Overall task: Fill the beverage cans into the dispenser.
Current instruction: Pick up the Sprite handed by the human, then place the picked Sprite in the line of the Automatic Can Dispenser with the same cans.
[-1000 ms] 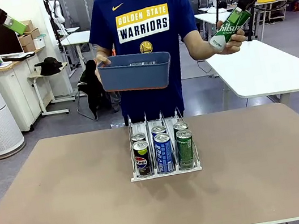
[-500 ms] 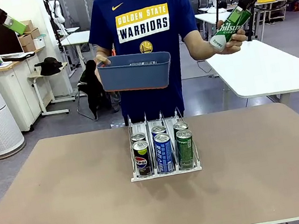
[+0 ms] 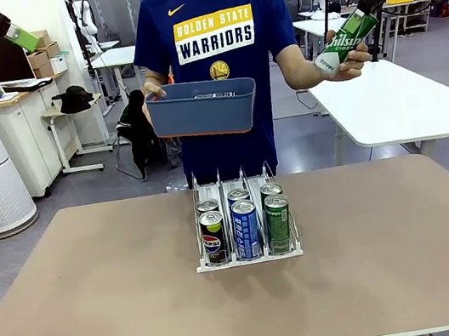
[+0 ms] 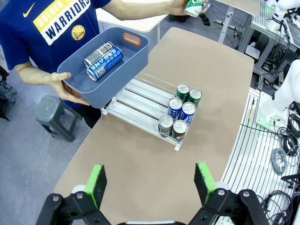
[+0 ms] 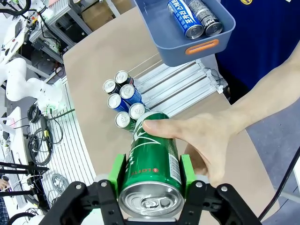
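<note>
The dispenser [image 3: 249, 259] stands mid-table with several beverage cans at its front: black Pepsi [image 3: 213, 239] on the left, blue [image 3: 246, 230] in the middle, green [image 3: 279, 223] on the right. High at the right, my right gripper [image 3: 371, 4] is shut on a green can [image 3: 346, 41], tilted in the air. In the right wrist view that green can [image 5: 153, 164] sits between the green pads of the right gripper [image 5: 150, 172], and the person's hand [image 5: 206, 140] also grips it. My left gripper [image 4: 150, 183] hangs open high above the table's left side [image 3: 17, 34].
The person at the far side holds a dark blue bin [image 3: 203, 108] over the dispenser's rear, with a blue can [image 4: 105, 58] and a dark can [image 4: 96, 50] lying inside. The rear lanes of the dispenser [image 4: 138, 96] are bare. A white table [image 3: 403, 103] stands behind on the right.
</note>
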Controlling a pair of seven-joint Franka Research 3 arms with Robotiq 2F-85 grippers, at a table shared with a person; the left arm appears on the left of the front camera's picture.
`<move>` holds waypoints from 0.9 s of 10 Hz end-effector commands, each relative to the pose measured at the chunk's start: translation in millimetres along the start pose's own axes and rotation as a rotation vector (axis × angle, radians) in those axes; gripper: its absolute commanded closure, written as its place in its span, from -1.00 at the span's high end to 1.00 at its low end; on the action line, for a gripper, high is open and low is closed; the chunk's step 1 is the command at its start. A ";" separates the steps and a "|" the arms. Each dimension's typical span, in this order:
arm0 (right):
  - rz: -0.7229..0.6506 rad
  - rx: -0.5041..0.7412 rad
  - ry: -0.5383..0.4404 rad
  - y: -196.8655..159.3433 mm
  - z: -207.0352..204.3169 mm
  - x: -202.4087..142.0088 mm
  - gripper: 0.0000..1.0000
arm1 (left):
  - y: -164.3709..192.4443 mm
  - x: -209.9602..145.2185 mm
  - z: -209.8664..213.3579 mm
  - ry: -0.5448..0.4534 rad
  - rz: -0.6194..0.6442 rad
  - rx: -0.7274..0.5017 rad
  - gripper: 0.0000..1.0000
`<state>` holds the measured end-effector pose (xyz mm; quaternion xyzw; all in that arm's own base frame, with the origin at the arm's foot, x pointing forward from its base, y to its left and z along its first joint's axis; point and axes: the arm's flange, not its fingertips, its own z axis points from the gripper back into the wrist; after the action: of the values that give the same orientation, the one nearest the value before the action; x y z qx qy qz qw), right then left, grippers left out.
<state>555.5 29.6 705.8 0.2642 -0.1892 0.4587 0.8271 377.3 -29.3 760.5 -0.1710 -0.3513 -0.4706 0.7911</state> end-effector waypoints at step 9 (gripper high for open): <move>0.000 0.002 0.000 0.0 -0.3 -0.1 -1.00 | -0.6 -0.6 -0.3 0.012 0.007 0.002 1.00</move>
<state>555.8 29.5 704.4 0.2644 -0.1875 0.4584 0.8275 377.3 -29.3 760.5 -0.1710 -0.3513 -0.4706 0.7911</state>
